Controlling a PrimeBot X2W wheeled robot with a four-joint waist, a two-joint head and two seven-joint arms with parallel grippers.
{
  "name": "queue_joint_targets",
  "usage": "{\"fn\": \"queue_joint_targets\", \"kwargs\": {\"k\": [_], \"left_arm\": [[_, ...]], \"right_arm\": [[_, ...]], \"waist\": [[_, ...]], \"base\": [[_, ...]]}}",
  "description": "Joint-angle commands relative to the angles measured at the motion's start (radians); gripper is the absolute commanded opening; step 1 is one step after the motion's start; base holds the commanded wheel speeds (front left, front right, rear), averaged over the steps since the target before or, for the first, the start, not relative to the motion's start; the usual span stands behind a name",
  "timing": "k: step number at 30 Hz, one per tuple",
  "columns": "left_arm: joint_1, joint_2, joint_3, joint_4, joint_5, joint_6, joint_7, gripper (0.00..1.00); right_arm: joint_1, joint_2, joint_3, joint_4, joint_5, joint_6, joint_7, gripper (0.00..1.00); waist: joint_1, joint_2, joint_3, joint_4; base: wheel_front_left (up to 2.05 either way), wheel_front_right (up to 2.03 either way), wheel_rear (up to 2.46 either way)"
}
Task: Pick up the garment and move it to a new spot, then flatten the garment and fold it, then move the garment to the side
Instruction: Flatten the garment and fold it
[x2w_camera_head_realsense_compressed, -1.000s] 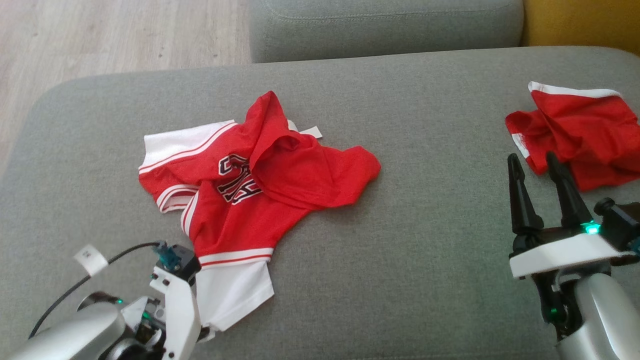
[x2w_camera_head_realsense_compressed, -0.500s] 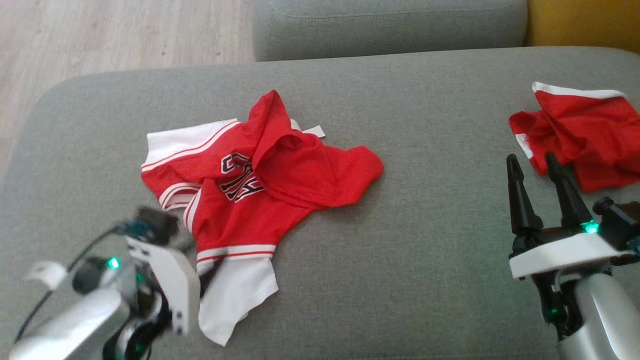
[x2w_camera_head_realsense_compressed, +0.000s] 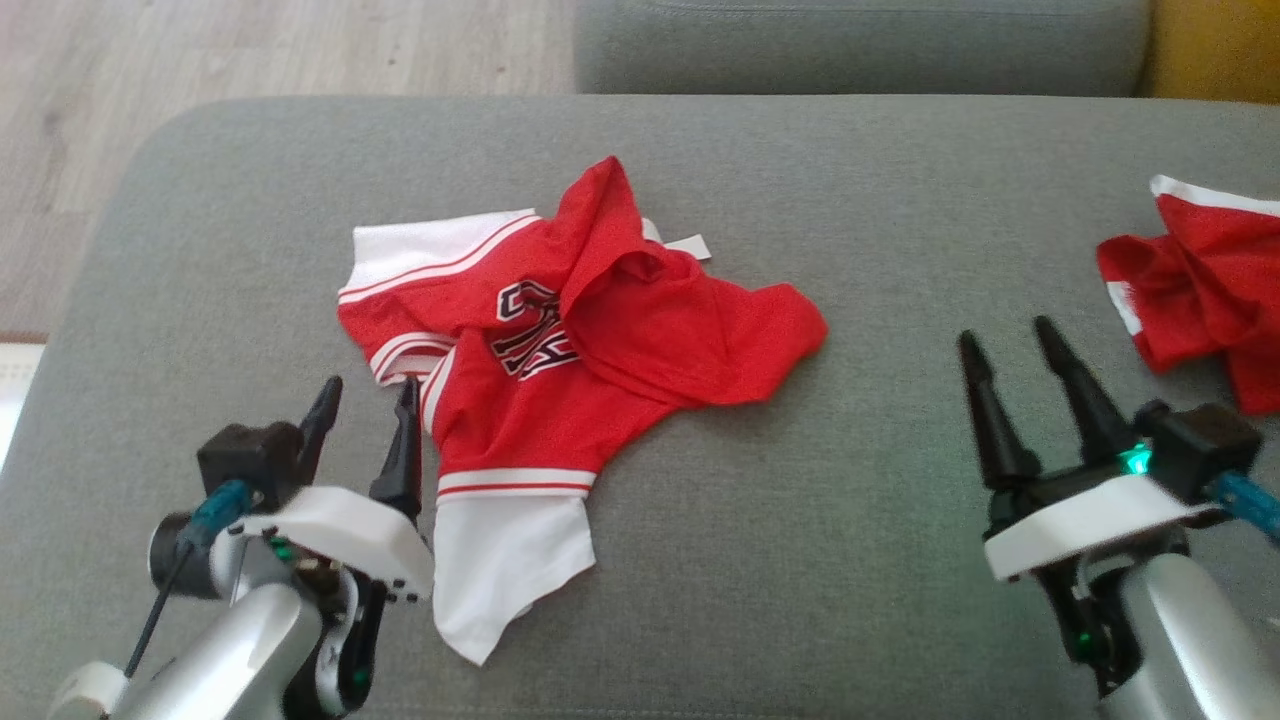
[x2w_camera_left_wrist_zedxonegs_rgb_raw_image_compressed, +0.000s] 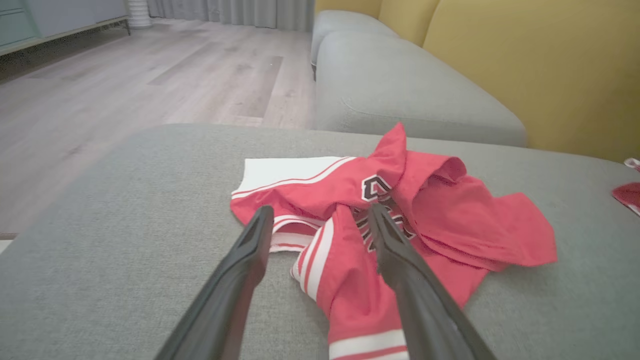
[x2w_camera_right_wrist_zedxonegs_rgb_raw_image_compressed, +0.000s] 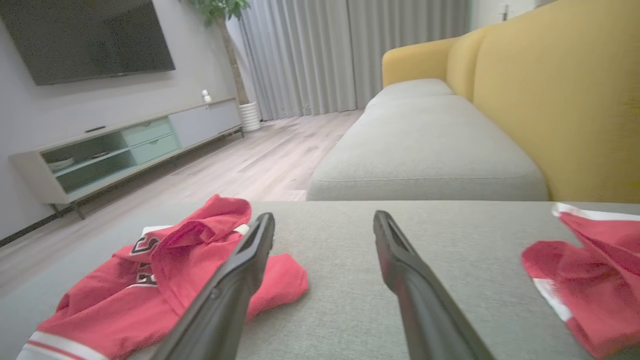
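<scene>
The crumpled red-and-white mesh jersey is lying left of centre on the grey fabric sofa cushion (black lettering facing up). The left claw is hovering wide open and empty just beside its left edge. The right claw, equally wide and empty, is hanging near a second crumpled red cloth at the right.

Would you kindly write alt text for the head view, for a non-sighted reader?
A crumpled red-and-white jersey lies on a grey sofa cushion. The open left pincer is beside its left edge; the open right pincer hovers near a second red garment.
</scene>
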Motion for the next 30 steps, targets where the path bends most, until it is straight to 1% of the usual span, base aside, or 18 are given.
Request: {"fn": "queue_joint_targets", "kwargs": {"k": [1, 4, 8, 13, 19, 23, 30], "left_arm": [[-0.032, 0.000, 0.086, -0.022, 0.037, 0.004, -0.012, 1.00], [0.016, -0.070, 0.171, -0.025, 0.105, -0.016, -0.013, 1.00], [0.068, -0.149, 0.258, -0.018, 0.183, -0.068, -0.013, 1.00], [0.089, -0.228, 0.335, -0.005, 0.279, -0.131, -0.013, 1.00], [0.102, -0.307, 0.401, 0.028, 0.351, -0.200, -0.013, 1.00], [0.098, -0.353, 0.438, 0.047, 0.385, -0.244, -0.013, 1.00], [0.093, -0.407, 0.493, 0.069, 0.434, -0.303, -0.013, 1.00]], "right_arm": [[-0.040, -0.029, 0.038, -0.033, -0.008, 0.007, 0.005, 1.00], [-0.055, -0.047, 0.098, -0.015, -0.018, 0.007, 0.038, 1.00], [-0.101, -0.085, 0.207, 0.018, -0.040, 0.007, 0.083, 1.00], [-0.191, -0.132, 0.357, 0.100, -0.059, 0.007, 0.143, 1.00], [-0.322, -0.176, 0.532, 0.216, -0.066, 0.007, 0.195, 1.00], [-0.404, -0.195, 0.624, 0.302, -0.068, 0.007, 0.223, 1.00], [-0.521, -0.216, 0.768, 0.425, -0.028, 0.007, 0.229, 1.00]], "waist": [[0.0000, 0.0000, 0.007, 0.014], [0.0000, 0.0000, 0.010, 0.028], [0.0000, 0.0000, 0.015, 0.044], [0.0000, 0.0000, 0.022, 0.068], [0.0000, 0.0000, 0.040, 0.100], [0.0000, 0.0000, 0.056, 0.125], [0.0000, 0.0000, 0.077, 0.171]], "base": [[0.00, 0.00, 0.00], [0.00, 0.00, 0.00], [0.00, 0.00, 0.00], [0.00, 0.00, 0.00], [0.00, 0.00, 0.00], [0.00, 0.00, 0.00], [0.00, 0.00, 0.00]]}}
